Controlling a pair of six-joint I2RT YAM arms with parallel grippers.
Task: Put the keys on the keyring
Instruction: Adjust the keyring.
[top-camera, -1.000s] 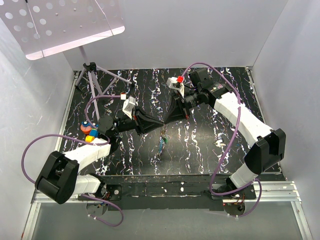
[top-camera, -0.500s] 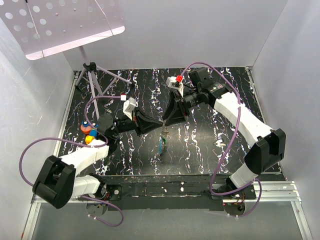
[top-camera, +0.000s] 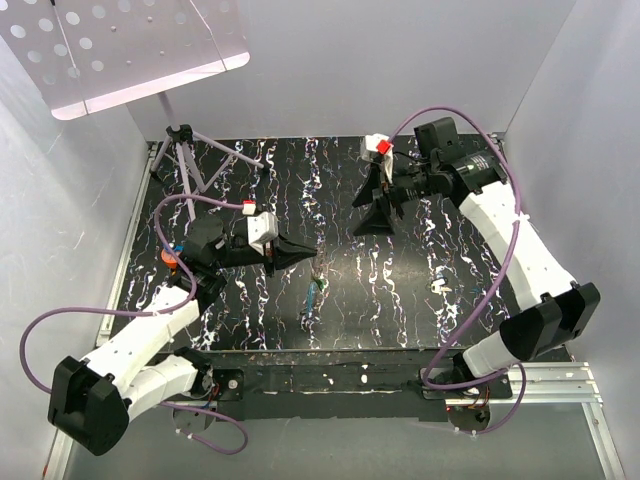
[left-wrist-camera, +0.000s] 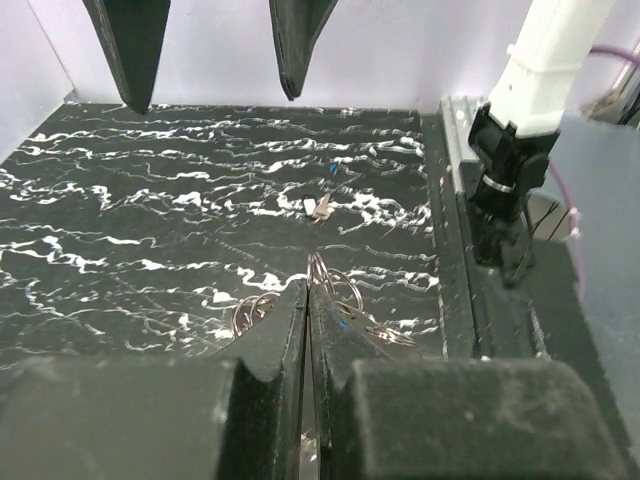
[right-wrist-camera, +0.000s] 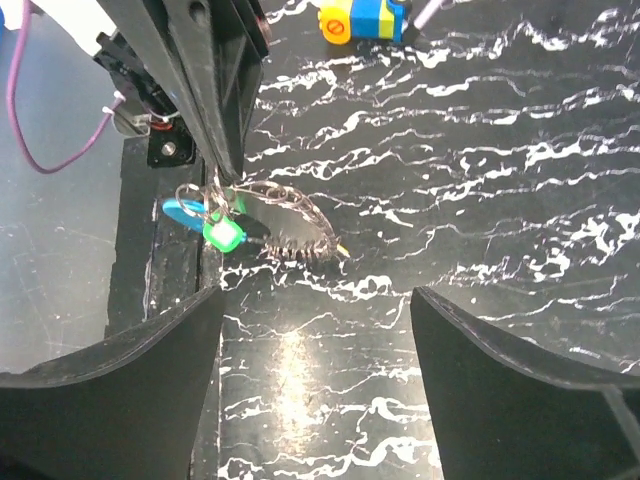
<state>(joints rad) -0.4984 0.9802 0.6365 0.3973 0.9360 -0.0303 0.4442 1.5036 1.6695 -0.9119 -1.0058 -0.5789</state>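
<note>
Keyring (left-wrist-camera: 343, 285) — pinched in left fingers (left-wrist-camera: 272, 335) | right fingers (right-wrist-camera: 520, 370) — spread wide, holding nothing

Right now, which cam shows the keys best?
Right wrist: the keys sit in clear view, blue and green heads distinct, at the tips of the shut left gripper. Top external shows them only as a tiny teal smudge. In left wrist, its own fingers hide nearly all of them.
</note>
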